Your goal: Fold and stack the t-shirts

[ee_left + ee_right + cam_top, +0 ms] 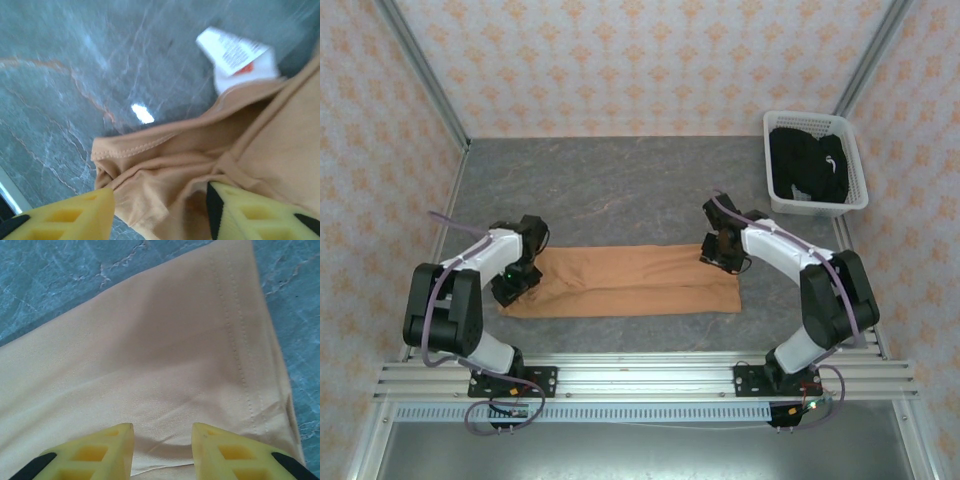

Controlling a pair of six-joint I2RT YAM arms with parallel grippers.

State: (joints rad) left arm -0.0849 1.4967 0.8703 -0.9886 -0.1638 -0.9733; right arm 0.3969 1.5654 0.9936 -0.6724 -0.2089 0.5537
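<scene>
The orange-tan t-shirt lies on the grey table as a long, narrow folded strip running left to right. My left gripper is at its left end, open, its yellow fingers straddling bunched neck cloth without pinching it. A white care label sticks out beyond that end. My right gripper hovers at the strip's right end, open, with smooth hemmed cloth lying flat under its spread fingers. The black t-shirt, with a white mark, is crumpled in the basket.
The white slotted plastic basket stands at the back right of the table. Patterned walls close in the left, back and right sides. The arms' mounting rail runs along the near edge.
</scene>
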